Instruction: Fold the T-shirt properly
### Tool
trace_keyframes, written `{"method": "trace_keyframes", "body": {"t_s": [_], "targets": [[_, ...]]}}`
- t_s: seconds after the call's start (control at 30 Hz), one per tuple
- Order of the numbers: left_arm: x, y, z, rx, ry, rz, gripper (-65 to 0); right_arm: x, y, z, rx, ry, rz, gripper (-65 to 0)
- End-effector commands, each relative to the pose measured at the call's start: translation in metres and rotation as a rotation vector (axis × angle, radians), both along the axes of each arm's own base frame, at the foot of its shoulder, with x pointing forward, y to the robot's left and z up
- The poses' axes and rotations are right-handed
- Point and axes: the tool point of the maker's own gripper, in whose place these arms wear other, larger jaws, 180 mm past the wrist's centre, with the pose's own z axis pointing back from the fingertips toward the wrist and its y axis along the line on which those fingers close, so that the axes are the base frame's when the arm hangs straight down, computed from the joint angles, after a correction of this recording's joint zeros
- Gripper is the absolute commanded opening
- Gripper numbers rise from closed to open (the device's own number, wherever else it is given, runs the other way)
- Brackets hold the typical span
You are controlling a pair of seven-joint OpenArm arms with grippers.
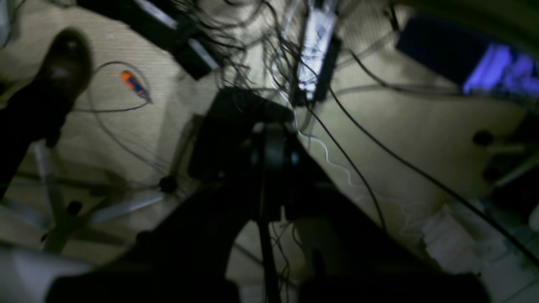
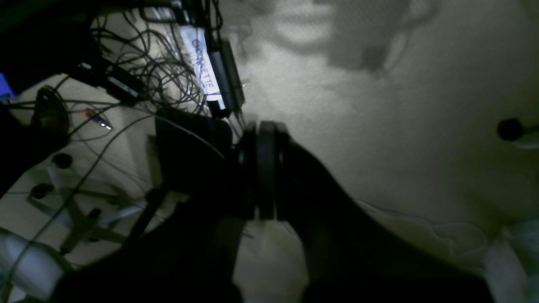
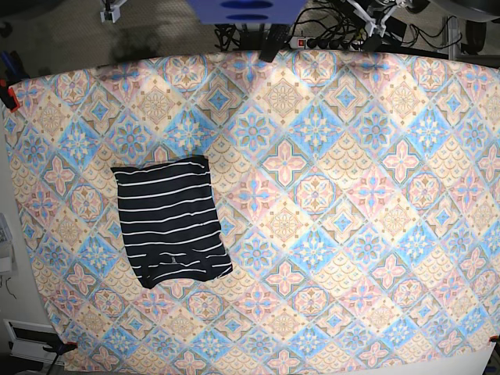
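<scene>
The left gripper (image 1: 264, 147) was closed, its dark fingers pressed together with nothing between them, and it pointed away from the table toward a pale floor. Beyond it in the left wrist view lay a tangle of black cables (image 1: 252, 46), a white power strip (image 1: 313, 46) and a small orange-handled tool (image 1: 134, 85), all blurred and dim. The right gripper (image 2: 266, 168) was likewise closed on nothing, its two black pads meeting edge to edge, with the same cable tangle and a labelled white strip (image 2: 204, 67) behind it and bare pale floor off to its right. In the base view neither arm reached over the table; only parts of the rig showed beyond the far edge. The T-shirt (image 3: 172, 223) lay folded into a compact, roughly rectangular packet on the patterned tablecloth (image 3: 351, 195), well toward that view's left side and about midway between the near and far edges. Its white stripes ran across the packet, its top edge was straight, and its lower edge looked slightly uneven, tilted a little counterclockwise.
</scene>
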Motion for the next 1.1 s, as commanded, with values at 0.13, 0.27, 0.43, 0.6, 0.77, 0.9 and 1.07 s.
{"method": "trace_keyframes", "body": {"t_s": [0.13, 0.27, 0.43, 0.6, 0.77, 0.9, 1.07], "targets": [[-0.003, -0.004, -0.021, 0.008, 0.005, -0.072, -65.0, -0.003, 0.032, -0.021, 0.071, -0.006, 0.008, -65.0], [0.002, -0.01, -0.039, 0.031, 0.007, -0.157, -65.0, 0.006, 0.07, -0.037, 0.13, -0.03, -0.024, -65.0], [0.009, -0.005, -0.05, 0.062, -0.032, -0.231, -65.0, 0.019, 0.08, -0.042, 0.133, -0.069, -0.076, -65.0], [0.015, -0.01, -0.052, 0.047, -0.041, -0.316, -65.0, 0.049, 0.11, -0.045, 0.18, -0.114, -0.095, -64.9], [0.035, -0.013, -0.053, 0.046, -0.069, -0.337, -65.0, 0.078, 0.143, -0.048, 0.19, -0.149, -0.103, -64.9], [0.04, -0.015, -0.054, 0.044, -0.081, -0.338, -65.0, 0.097, 0.158, -0.049, 0.17, -0.172, -0.105, -64.8], [0.052, -0.014, -0.054, 0.048, -0.096, -0.336, -65.0, 0.106, 0.168, -0.048, 0.186, -0.187, -0.108, -64.8]]}}
